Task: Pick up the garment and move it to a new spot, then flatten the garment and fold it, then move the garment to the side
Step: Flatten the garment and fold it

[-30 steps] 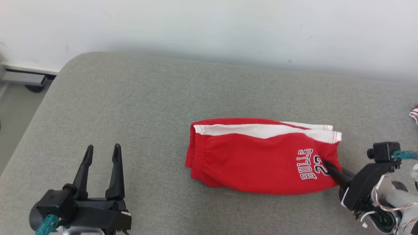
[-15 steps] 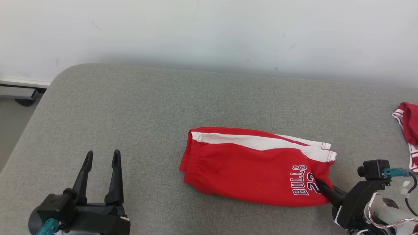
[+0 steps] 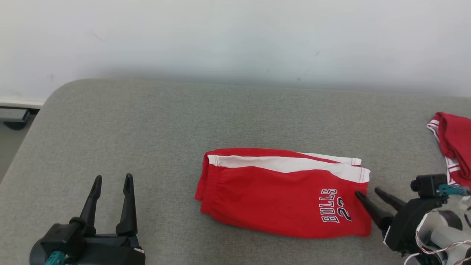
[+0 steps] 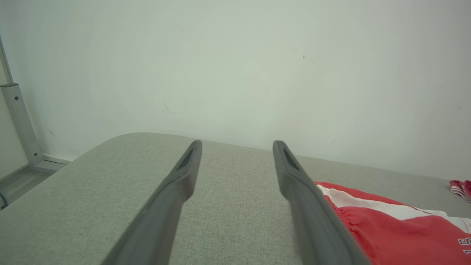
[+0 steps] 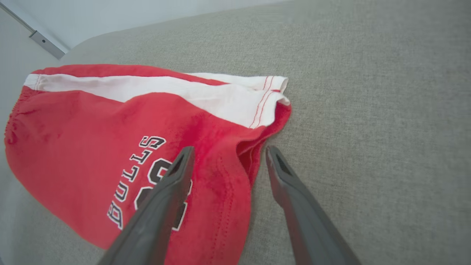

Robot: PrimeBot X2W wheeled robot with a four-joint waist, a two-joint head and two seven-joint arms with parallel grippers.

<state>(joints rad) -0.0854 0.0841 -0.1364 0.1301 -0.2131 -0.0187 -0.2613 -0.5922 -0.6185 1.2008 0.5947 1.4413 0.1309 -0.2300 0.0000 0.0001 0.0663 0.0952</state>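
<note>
**Figure. Head view with both wrist views.**

A pale wall (image 3: 235,36) closes the scene from 10 to 2 o'clock. Below it a grey, fabric-covered surface (image 3: 147,129) takes up the rest of the head view.

The garment (image 3: 272,198), a pair of red shorts with a white side stripe (image 3: 279,163), lies flat on the surface just off centre toward 4 o'clock. It appears doubled over on itself. Its waistband (image 3: 208,187) faces 9 o'clock and its leg hem (image 5: 243,158) faces 3 o'clock. It rests directly on the surface and not in any container.

The left tool (image 3: 112,177) sits at 7 o'clock, well apart from the garment. Its fingers are spread and hold nothing.

The right tool (image 3: 367,191) sits at 4 o'clock with its fingers also parted and gripping nothing. In the right wrist view one finger lies over the red cloth and the other over bare surface, with the hem edge between them.

A second red garment (image 3: 454,143) lies at the 3 o'clock edge. The "BULLS 22" lettering (image 3: 335,206) marks the hem end of the first garment.

Handling, by judgement:
- The cloth is light, soft and limp, so it will sag and unfold if lifted by one layer.
- It is likely to drag on the textured surface rather than slide.
- The best hold pinches all stacked layers together, at the hem corner or at the thicker elastic waistband.
</note>
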